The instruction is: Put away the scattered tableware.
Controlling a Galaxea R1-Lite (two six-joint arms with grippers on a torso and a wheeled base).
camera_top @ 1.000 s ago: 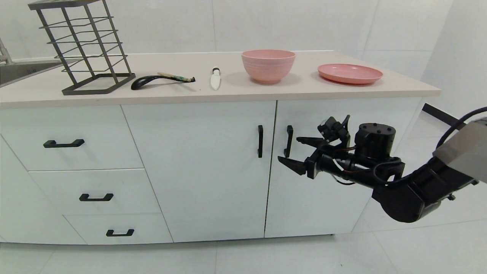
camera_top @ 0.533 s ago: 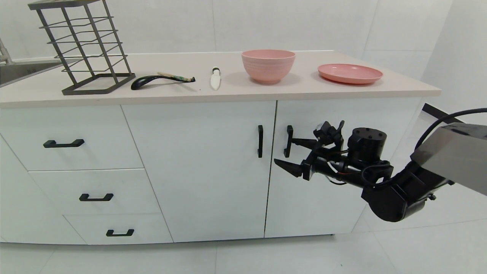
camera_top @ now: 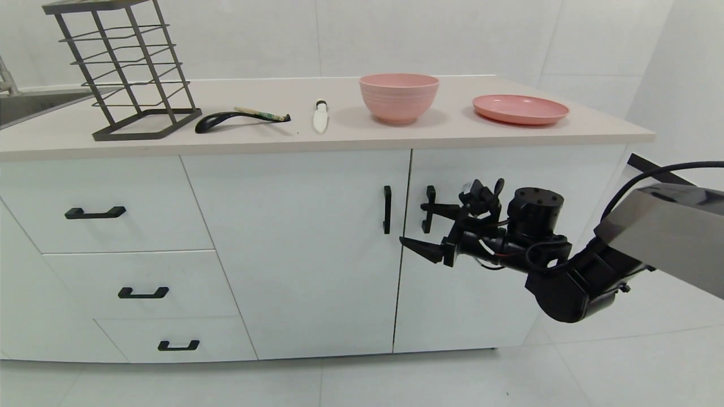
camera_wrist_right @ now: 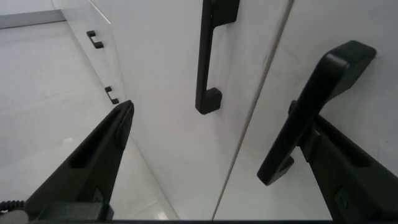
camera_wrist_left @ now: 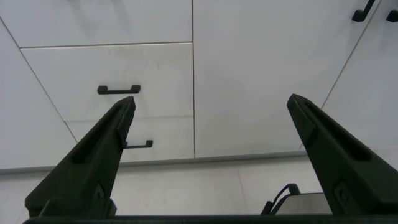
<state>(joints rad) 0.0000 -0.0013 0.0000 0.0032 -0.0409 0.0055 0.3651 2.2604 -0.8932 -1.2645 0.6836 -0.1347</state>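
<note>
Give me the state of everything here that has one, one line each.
left door, shut
right door, shut
drawers, all three shut
right tool, open, at the right door's handle
left tool, open, empty
pink bowl, upright on the counter
pink plate, flat on the counter

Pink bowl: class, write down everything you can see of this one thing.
The pink bowl is deep and round, with a matte, plastic-looking surface and faint rings around its wall. It stands upright on the pale countertop, between the small white utensil and the pink plate, apart from both. Only the countertop touches it.
</note>
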